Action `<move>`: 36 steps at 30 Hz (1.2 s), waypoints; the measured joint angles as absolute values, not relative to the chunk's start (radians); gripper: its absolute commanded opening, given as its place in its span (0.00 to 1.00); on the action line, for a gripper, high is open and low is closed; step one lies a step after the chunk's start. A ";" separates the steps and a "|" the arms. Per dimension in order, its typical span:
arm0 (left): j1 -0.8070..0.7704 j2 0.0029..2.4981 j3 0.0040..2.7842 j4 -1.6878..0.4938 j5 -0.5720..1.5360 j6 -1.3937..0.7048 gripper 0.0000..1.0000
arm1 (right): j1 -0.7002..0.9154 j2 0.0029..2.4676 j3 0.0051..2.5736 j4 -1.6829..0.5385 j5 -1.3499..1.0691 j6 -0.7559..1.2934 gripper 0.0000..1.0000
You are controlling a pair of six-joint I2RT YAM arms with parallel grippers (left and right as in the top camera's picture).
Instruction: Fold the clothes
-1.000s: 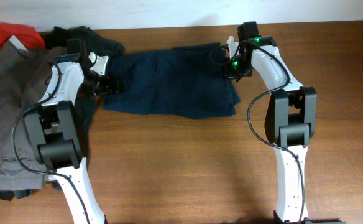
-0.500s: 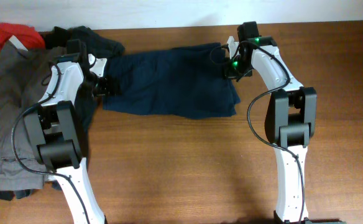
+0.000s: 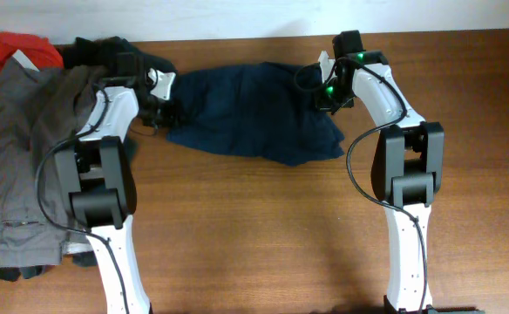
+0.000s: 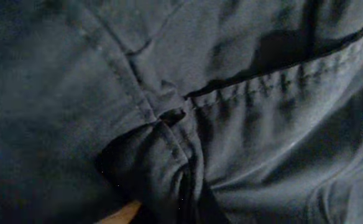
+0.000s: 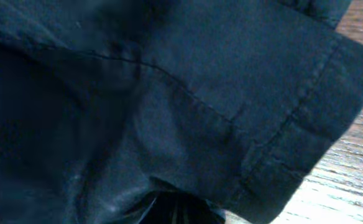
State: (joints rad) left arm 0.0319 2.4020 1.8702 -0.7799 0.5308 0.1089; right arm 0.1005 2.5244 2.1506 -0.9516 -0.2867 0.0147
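The dark navy shorts (image 3: pixel 254 118) lie crumpled across the back middle of the table. My left gripper (image 3: pixel 166 112) is shut on their left edge, where the cloth bunches up. My right gripper (image 3: pixel 322 92) is shut on their upper right corner. Navy cloth (image 4: pixel 243 118) fills the left wrist view, with a seam gathered low in the middle and the fingers hidden. In the right wrist view the shorts (image 5: pixel 169 93) drape over the jaws, and a hemmed leg end (image 5: pixel 306 143) hangs to the right. More clothes are heaped at the left: grey trousers (image 3: pixel 19 157), a black garment (image 3: pixel 119 51) and a small red piece (image 3: pixel 23 48).
The wooden table (image 3: pixel 254 227) is bare in front of the shorts and between the two arm bases. The heap of clothes reaches the table's left edge. A white wall runs along the back edge, close behind both grippers.
My left gripper has shut on the shorts' left edge and moved right and back. The shorts' left side has been dragged right and is now bunched. The right arm has stayed still.
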 measured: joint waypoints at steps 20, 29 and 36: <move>0.052 2.317 1.848 -0.830 0.584 0.104 0.00 | 0.101 2.525 2.155 -0.999 -0.305 0.024 0.04; 0.052 2.152 1.848 -0.836 0.496 0.104 0.01 | 0.097 2.520 2.134 -0.986 -0.319 0.026 0.04; 0.051 2.142 1.849 -0.841 0.472 0.104 0.01 | 0.097 2.508 2.102 -0.972 -0.342 0.026 0.04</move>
State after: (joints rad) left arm 0.0513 2.1418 1.8488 -0.8413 0.4721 0.1043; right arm 0.0967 2.5076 2.1017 -0.9718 -0.3420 0.0261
